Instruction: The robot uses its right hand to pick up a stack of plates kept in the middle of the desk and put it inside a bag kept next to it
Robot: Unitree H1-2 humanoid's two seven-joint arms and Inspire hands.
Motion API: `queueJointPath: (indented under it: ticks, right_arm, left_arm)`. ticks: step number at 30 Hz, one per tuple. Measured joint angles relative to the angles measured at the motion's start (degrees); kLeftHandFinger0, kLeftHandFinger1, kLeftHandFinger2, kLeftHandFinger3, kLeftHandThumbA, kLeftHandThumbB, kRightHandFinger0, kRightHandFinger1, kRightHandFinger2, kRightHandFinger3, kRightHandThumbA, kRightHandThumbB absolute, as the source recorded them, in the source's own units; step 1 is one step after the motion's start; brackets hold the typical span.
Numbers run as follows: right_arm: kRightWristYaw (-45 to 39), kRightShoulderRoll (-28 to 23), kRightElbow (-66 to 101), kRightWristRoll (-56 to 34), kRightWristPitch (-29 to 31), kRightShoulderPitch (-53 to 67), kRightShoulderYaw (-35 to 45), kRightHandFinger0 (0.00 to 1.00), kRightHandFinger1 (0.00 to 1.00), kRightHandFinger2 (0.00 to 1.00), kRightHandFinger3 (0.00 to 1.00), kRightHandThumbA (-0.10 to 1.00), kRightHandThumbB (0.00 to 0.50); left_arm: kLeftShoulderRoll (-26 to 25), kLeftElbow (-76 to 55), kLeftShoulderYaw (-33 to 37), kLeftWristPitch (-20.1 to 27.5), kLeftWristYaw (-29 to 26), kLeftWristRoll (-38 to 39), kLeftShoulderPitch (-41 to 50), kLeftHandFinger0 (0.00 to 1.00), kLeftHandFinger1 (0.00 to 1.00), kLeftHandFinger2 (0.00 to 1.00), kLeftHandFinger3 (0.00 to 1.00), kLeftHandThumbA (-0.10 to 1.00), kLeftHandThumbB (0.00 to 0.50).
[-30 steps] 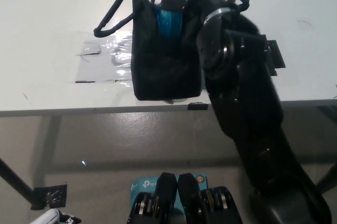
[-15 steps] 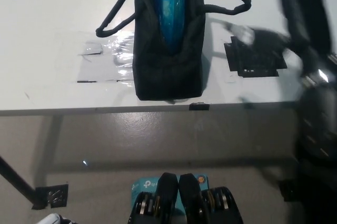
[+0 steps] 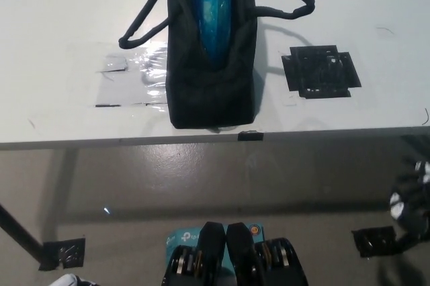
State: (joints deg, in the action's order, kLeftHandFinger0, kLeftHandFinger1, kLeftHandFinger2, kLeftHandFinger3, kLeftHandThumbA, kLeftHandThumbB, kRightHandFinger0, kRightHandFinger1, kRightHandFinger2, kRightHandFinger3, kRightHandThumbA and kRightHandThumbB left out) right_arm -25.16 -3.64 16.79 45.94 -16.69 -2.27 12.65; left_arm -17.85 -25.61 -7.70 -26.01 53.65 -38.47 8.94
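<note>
A black bag (image 3: 211, 91) stands on the white desk (image 3: 54, 24), its mouth open upward. The stack of blue plates (image 3: 211, 4) sits inside it, between the bag's walls. My black right hand (image 3: 411, 205) is low at the picture's right edge, below the desk's front edge and well away from the bag. It is blurred, and its fingers cannot be made out. Only a white sliver of my left hand (image 3: 64, 280) shows at the bottom left corner.
A black tape square (image 3: 321, 72) marks the desk to the right of the bag. A patch of clear tape (image 3: 131, 78) lies to the bag's left. The bag's handles (image 3: 285, 1) stick out above the desk. Grey floor lies under the desk's front edge.
My right arm has left the bag, swung out to the right and dropped below the desk's edge. The plates have stayed in the bag.
</note>
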Motion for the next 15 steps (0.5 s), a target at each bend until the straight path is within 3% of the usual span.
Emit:
queueJointPath:
  ticks: [3, 6, 8, 11, 15]
  right_arm:
    - [1.26, 0.01, -5.35, -1.78, 2.84, 2.04, 0.67, 0.28, 0.37, 0.5, 0.84, 0.33, 0.255]
    - [2.62, 0.02, -9.96, -3.37, 5.66, 3.39, 1.24, 0.19, 0.25, 0.42, 0.73, 0.25, 0.273]
    - [3.85, 0.01, -13.06, -4.69, 7.73, 4.13, 1.6, 0.21, 0.25, 0.39, 0.7, 0.3, 0.274]
    - [5.57, 0.01, -16.56, -6.73, 10.79, 4.88, 1.98, 0.2, 0.24, 0.36, 0.67, 0.25, 0.277]
    - [7.82, 0.01, -19.11, -9.09, 14.32, 5.54, 2.45, 0.22, 0.25, 0.37, 0.7, 0.26, 0.267]
  left_arm:
    - [0.0, 0.02, 0.0, 0.01, 0.0, 0.04, 0.01, 0.74, 0.76, 0.81, 0.88, -0.1, 0.0]
    - [0.0, 0.03, -0.02, 0.05, -0.02, 0.08, 0.1, 0.74, 0.76, 0.81, 0.88, -0.1, 0.0]
    - [0.0, 0.03, -0.05, 0.12, -0.08, 0.13, 0.18, 0.74, 0.76, 0.81, 0.88, -0.1, 0.0]
    - [0.0, 0.03, -0.13, 0.24, -0.76, 0.16, 0.29, 0.74, 0.76, 0.81, 0.89, -0.1, 0.0]
    - [0.0, 0.03, -0.27, 0.35, -1.53, 0.22, 0.5, 0.75, 0.77, 0.83, 0.92, -0.1, 0.0]
